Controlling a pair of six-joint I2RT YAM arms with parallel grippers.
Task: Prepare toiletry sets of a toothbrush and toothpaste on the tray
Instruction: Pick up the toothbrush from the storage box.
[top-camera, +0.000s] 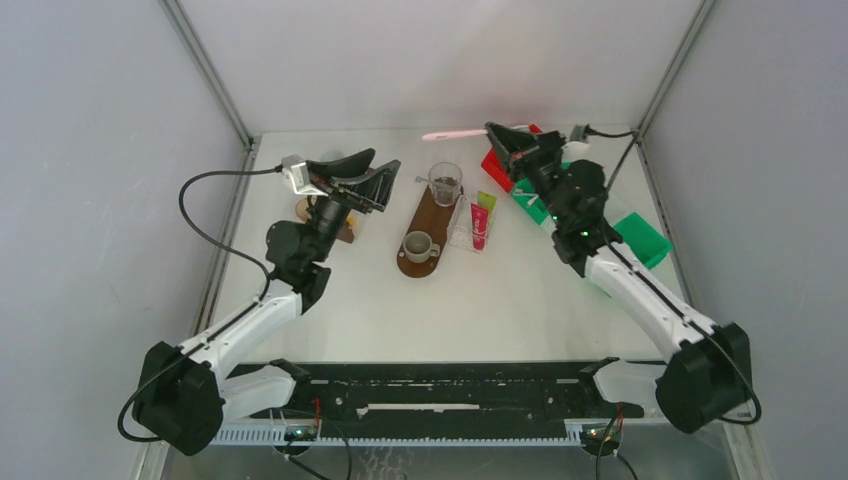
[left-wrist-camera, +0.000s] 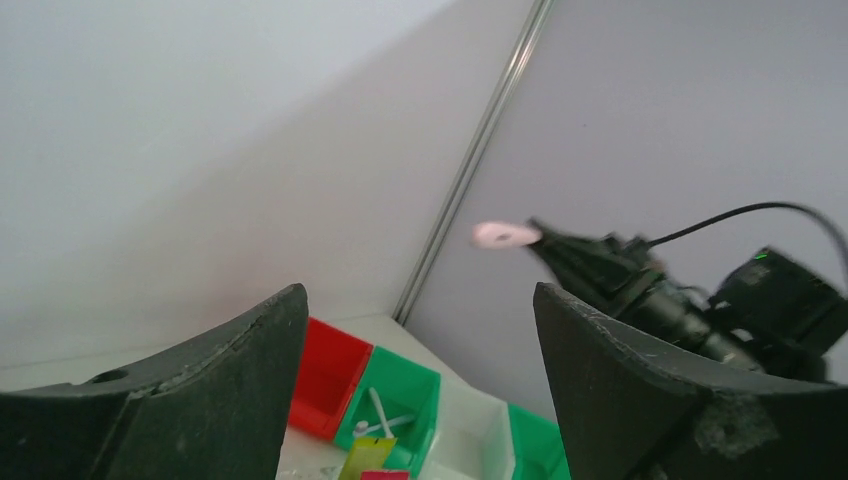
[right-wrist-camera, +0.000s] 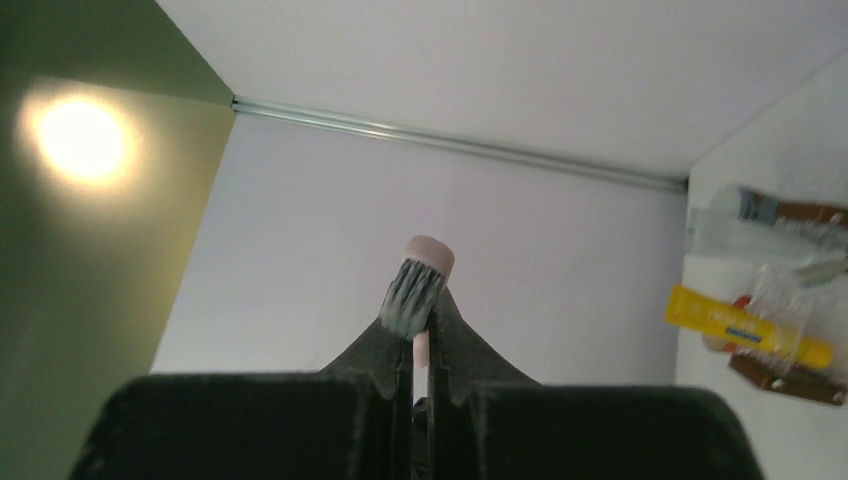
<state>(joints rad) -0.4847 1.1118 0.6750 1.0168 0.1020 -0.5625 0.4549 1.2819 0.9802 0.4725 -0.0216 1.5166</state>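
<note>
**Operator:** What stands nearest me on the table?
**Guide:** Your wooden tray (top-camera: 432, 215). A grey mug (top-camera: 418, 245) stands at its near end and a clear glass (top-camera: 445, 183) at its far end.

**Operator:** Where is my left gripper?
**Guide:** Your left gripper (top-camera: 390, 185) hangs left of the tray, level with the glass. Its jaws are spread wide and hold nothing. In its wrist view, both fingers (left-wrist-camera: 200, 385) stand well apart.

**Operator:** And the toothpaste?
**Guide:** The pink-red tube (top-camera: 479, 226) lies just beside the tray's right edge. The lime green tube (top-camera: 486, 203) is just behind it. You cannot tell whether either touches the tray.

**Operator:** Farther back?
**Guide:** Your right gripper (top-camera: 495, 133) is raised near the back wall, clenched on the pink toothbrush (top-camera: 450, 133), whose handle points left. The right wrist view shows the bristles (right-wrist-camera: 410, 300) just past the closed fingertips. A red bin (top-camera: 497, 168) sits below that gripper, with a green bin (left-wrist-camera: 395, 400) adjoining it.
</note>
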